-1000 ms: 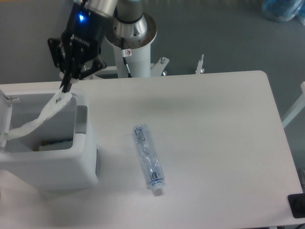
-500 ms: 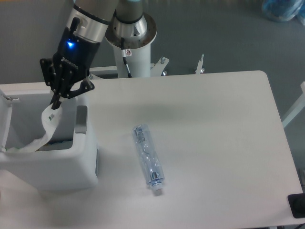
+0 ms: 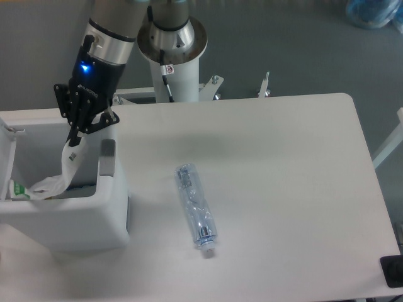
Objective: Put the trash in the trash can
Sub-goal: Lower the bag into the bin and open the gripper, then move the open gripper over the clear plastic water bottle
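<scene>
White table [image 3: 271, 163] spanning most of the view. Trash can [image 3: 69, 217], white and boxy with a grey side panel, at the near left of the table, lid raised at the left edge. Arm column base [image 3: 172, 44] beyond the far edge. Gripper [image 3: 75, 137] above the can's far right rim, jaws pinched on the top of the wrapper [image 3: 60, 173]; wrapper hanging down into the can, green strip at the lower left end. Crushed bottle [image 3: 196, 209] lying on the table right of the can, apart from it, white cap end toward the near side.
</scene>
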`<state>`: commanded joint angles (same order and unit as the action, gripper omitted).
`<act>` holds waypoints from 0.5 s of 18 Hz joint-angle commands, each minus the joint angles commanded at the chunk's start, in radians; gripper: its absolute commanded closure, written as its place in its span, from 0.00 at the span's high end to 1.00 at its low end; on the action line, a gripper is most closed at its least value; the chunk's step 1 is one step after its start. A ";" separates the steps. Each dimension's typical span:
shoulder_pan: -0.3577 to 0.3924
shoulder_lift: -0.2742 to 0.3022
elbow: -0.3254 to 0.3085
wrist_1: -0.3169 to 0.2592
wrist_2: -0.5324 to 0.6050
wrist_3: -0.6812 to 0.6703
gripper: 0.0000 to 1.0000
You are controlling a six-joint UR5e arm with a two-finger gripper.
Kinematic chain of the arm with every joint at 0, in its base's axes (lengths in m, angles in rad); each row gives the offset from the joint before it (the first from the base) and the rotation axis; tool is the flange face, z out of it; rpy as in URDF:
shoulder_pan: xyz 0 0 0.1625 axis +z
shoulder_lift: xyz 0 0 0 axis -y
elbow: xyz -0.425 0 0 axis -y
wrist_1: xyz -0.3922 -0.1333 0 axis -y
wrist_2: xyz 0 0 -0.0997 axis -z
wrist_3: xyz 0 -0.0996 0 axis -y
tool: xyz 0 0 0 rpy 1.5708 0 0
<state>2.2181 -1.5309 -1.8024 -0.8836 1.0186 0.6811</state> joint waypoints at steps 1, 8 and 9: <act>0.000 0.000 0.003 0.008 0.000 -0.002 0.59; 0.015 0.015 0.078 0.008 0.001 -0.051 1.00; 0.021 0.015 0.083 0.008 0.003 -0.052 1.00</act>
<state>2.2396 -1.5156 -1.7196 -0.8759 1.0216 0.6289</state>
